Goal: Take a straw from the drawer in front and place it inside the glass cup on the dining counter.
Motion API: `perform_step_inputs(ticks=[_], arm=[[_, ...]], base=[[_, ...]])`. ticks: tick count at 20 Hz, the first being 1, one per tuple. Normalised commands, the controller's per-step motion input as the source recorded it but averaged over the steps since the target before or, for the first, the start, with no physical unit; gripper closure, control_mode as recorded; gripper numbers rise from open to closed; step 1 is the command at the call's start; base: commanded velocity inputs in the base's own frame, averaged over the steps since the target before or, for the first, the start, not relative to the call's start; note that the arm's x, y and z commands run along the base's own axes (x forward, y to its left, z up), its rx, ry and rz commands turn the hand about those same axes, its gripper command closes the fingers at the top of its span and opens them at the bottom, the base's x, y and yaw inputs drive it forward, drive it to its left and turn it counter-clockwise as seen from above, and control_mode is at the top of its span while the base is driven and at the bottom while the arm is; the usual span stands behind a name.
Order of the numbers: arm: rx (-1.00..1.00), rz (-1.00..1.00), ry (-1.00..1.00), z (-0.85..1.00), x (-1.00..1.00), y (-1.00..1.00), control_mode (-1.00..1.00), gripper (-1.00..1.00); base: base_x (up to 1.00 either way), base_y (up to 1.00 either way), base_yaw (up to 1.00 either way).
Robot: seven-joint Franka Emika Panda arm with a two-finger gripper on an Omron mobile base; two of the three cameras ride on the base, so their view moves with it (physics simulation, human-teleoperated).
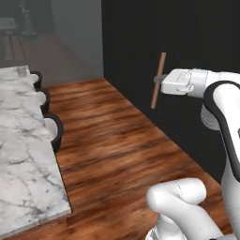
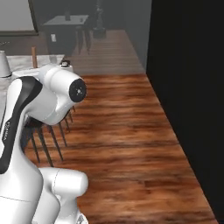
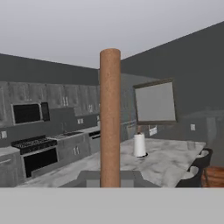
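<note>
One straw [image 1: 158,80] is clenched near-upright in the gripper [image 1: 158,79], its lower end cut off in the hand view.

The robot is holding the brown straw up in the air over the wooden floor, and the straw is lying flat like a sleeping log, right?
Not quite. The straw is held up over the wooden floor, but it is not lying flat. It stands nearly upright, leaning only a little, pinched at its middle by the gripper. The left base view shows this.
</note>
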Motion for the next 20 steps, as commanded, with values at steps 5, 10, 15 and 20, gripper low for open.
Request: perform_step_inputs(ticks=[5,10,15,20], arm=[[0.0,0.0,0.0,0.0,0.0,0.0,1.0,1.0],[0.0,0.0,0.0,0.0,0.0,0.0,1.0,1.0],[0.0,0.0,0.0,0.0,0.0,0.0,1.0,1.0],[0.0,0.0,0.0,0.0,0.0,0.0,1.0,1.0]], base=[[0.6,-0.91,0.48],[0.64,-0.83,0.51],[0.91,-0.84,0.46],[1.0,-0.89,0.34]])
